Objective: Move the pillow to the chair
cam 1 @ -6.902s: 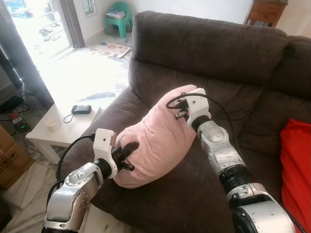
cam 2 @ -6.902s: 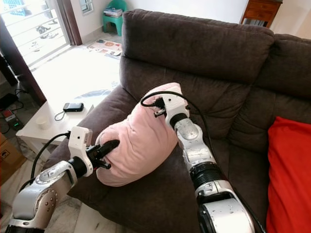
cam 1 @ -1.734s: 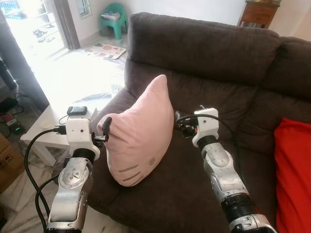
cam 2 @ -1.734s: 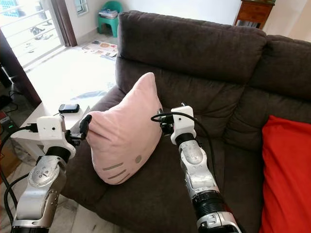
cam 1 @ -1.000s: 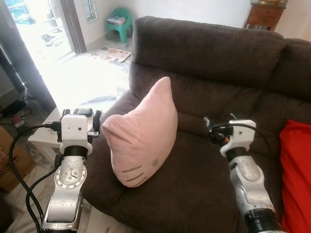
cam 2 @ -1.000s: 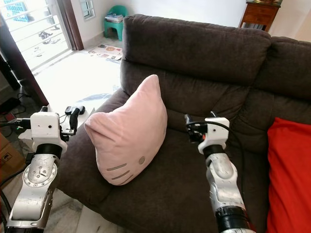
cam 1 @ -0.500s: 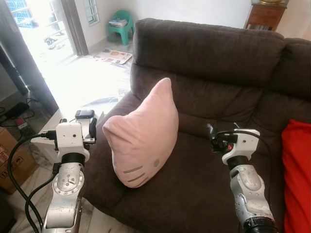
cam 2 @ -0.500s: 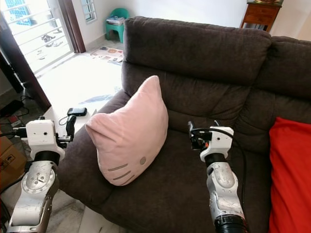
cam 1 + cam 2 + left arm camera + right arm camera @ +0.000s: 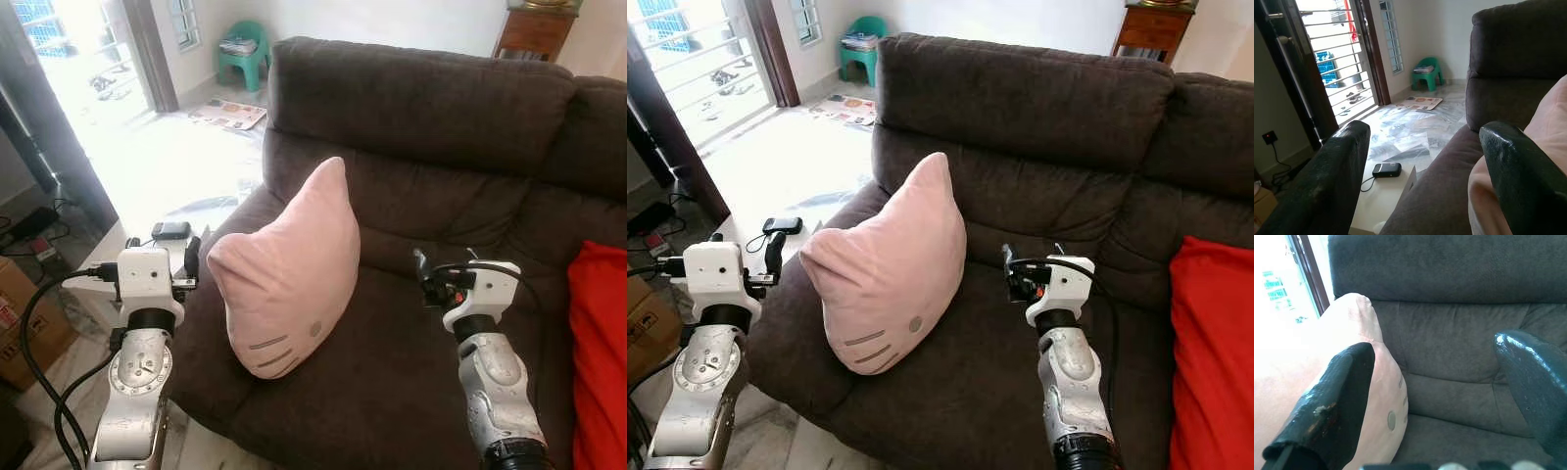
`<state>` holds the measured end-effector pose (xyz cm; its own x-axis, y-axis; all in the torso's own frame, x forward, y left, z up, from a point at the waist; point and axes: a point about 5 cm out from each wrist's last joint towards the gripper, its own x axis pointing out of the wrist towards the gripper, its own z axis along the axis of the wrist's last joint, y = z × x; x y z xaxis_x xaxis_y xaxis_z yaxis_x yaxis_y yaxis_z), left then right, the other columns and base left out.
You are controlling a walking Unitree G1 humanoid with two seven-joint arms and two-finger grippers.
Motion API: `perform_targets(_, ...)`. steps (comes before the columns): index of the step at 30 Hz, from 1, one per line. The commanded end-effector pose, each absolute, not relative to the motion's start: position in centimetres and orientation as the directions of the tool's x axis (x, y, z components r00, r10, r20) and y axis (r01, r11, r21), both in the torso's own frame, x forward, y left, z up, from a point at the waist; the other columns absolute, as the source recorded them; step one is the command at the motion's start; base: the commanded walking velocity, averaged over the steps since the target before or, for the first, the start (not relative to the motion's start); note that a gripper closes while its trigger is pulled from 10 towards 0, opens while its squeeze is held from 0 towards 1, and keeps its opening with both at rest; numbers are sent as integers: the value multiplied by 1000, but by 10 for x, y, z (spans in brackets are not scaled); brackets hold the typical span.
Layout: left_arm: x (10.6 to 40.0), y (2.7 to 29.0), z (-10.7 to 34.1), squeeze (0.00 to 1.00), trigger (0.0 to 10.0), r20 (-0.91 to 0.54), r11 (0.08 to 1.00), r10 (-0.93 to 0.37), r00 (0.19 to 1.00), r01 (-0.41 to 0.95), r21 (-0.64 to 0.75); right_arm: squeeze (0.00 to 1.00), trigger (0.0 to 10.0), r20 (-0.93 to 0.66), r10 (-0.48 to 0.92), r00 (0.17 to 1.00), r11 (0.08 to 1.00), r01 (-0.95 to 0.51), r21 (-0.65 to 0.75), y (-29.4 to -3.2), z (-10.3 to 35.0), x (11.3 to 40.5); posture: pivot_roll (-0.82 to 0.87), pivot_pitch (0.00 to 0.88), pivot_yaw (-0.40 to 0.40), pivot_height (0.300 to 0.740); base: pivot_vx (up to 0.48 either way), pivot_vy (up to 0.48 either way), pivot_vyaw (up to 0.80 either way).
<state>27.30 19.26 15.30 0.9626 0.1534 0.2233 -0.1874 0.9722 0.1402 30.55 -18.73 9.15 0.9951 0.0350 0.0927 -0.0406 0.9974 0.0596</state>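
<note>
The sofa (image 9: 460, 147) is the landmark here. The pink pillow (image 9: 289, 264) stands upright on the sofa's seat, at the end beside the armrest, and leans a little against the backrest. It rests on its lower edge, so I judge it may tip forward off the seat edge, or fall toward the white side table (image 9: 98, 264) next to the sofa, if an arm brushes it. A green chair (image 9: 242, 51) is far behind the sofa – if this is the goal, the pillow is not there yet.

The left gripper (image 9: 189, 257) is raised outside the armrest, just beside the pillow, with its fingers spread wide and empty. The right gripper (image 9: 419, 266) hovers over the seat, apart from the pillow – also wide open, holding nothing.
</note>
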Motion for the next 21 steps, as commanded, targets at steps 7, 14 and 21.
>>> perform_targets(7,273,192,150,0,10000,219,974,144,965,-177,142,0,10000,131,46,990,996,-55,66,-182,101,309,72,0,20,740,0,0,0)
perform_targets(14,274,192,150,0,10000,217,973,145,965,-179,143,0,10000,134,49,990,996,-58,64,-181,102,311,73,0,15,740,0,0,0)
perform_targets(21,274,192,151,0,10000,217,974,146,965,-179,140,0,10000,136,48,989,996,-57,67,-180,104,313,73,0,15,740,0,0,0)
